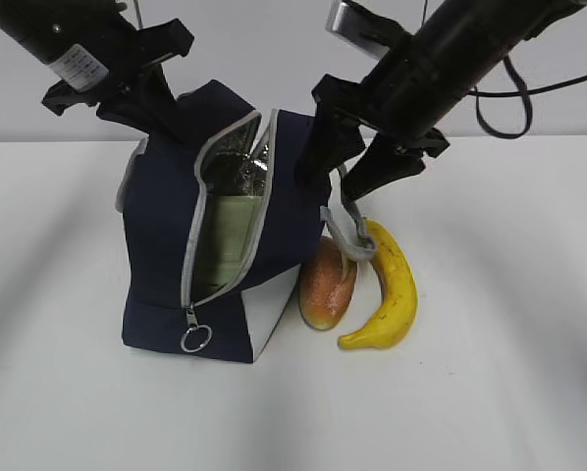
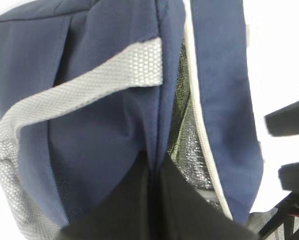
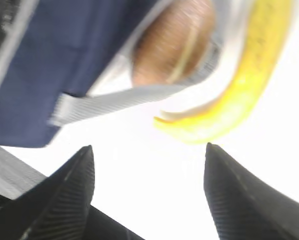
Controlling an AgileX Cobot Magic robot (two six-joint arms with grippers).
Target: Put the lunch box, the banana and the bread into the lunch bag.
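Box [image 1: 230, 235] sits inside the bag [image 1: 161, 226], green lid visible through the unzipped mouth. Bread [image 1: 327, 285] and banana [image 1: 390, 289] lie on the table [image 1: 509, 373], side by side, just right of the bag. Left gripper [image 2: 152, 200] pinches the bag's rim, holding it open. Right gripper [image 3: 149, 190] hangs spread and empty by the bag's right flap, not yet over the banana. Judgement: move across, then drop straight onto the banana's middle, clear of the strap [image 1: 345, 235] draped across it.

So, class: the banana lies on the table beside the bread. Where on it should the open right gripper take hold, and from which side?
Probably the banana's thick middle, from above, fingers across its width. It lies flat on the table, so the top is free. Its upper end sits under the lunch bag's grey strap, and the bread crowds its inner side, so the middle to lower stretch looks clearest.
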